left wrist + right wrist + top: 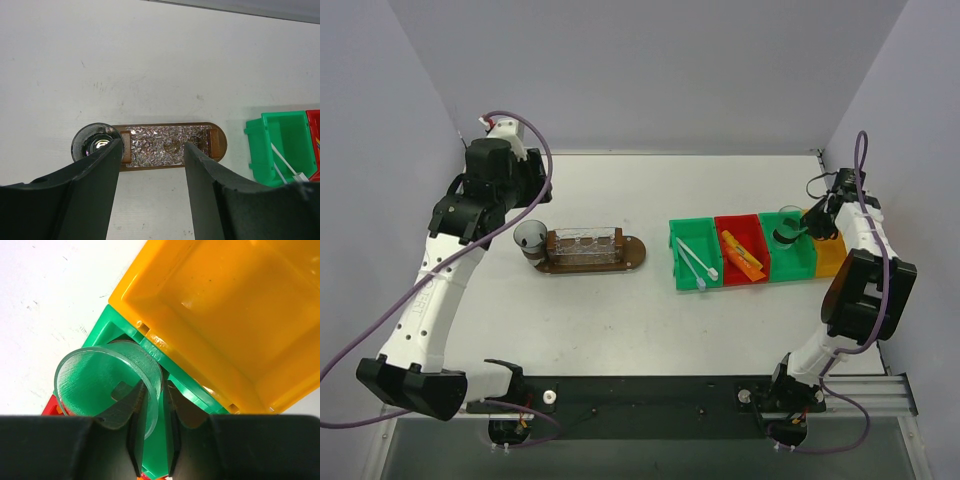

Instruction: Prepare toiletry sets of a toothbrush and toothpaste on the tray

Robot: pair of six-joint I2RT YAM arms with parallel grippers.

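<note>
So, left to right: the left pincer (153,150) hangs over the left half of the counter with its fingers spread wide and nothing between them. Right below it, one clear cup (93,144) stands at the left end of the tray (221,145). The tray also carries a clear crinkly insert (165,145), no idea what exactly. No brush or paste on the tray yet. Toward the right edge there's a row of four bins. The first green bin (676,250) holds one white and one light blue toothbrush, and the red bin (740,220) holds orange toothpaste tubes (743,256), looks like two, hard to count. In the second green bin (796,264), the right pincer (155,390) straddles the wall of a second cup (95,380), one finger inside and one outside. Its fingers are nearly together, but I can't tell if it's actually squeezing. The yellow bin (225,305) is last.
</note>
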